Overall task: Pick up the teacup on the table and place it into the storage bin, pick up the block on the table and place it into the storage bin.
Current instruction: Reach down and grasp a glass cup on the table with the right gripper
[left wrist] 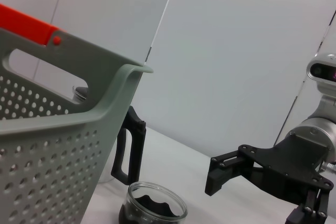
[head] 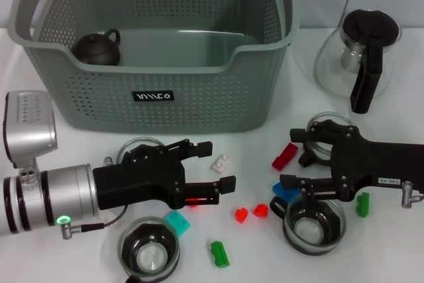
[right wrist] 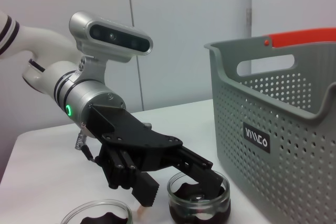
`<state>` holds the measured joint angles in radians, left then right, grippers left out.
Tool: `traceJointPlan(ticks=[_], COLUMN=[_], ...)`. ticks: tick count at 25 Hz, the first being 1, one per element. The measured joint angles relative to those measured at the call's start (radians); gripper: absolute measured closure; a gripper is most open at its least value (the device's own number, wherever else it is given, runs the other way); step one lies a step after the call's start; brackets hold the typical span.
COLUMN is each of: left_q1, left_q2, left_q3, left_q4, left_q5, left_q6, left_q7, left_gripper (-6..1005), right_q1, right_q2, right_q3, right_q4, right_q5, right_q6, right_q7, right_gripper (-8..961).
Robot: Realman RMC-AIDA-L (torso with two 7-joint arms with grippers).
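Grey-green holey plastic storage bin (head: 199, 107) at the table's back, brown teapot (head: 97, 48) inside. Left gripper (head: 213, 166) wide apart by a small white block (head: 222, 163); right gripper (head: 289, 164) apart near a glass teacup (head: 329, 132). Could knock blocks or cups away.

Silver left arm (head: 46, 197) with a green ring light and grey camera; both claws matte black.

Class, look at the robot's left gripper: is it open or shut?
Open. The left gripper has its two black fingers spread apart above the table, nothing between them, near the white block.
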<state>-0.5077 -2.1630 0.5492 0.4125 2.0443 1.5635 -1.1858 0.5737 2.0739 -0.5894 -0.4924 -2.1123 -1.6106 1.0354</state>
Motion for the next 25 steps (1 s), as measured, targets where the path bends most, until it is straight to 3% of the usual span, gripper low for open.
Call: traceJointPlan(ticks=[14,25], left_q1=[0.006,0.003], left_q2=[0.000,0.000], left_q3=[0.000,-0.003], left_q4=[-0.001,0.000], left_q5=[0.002,0.002], left_q6=[-0.011,-0.013], left_q7=[0.000,0.002], left_gripper=[65,65], right_q1=[-0.002,-0.027], right_q2=[0.000,-0.026], right_q3=[-0.017,-0.017], right_q4=[0.000,-0.114], right_q5=[0.000,-0.061], right_q6=[-0.010,-0.245], right_q7=[0.000,0.001], right_gripper=[41,41])
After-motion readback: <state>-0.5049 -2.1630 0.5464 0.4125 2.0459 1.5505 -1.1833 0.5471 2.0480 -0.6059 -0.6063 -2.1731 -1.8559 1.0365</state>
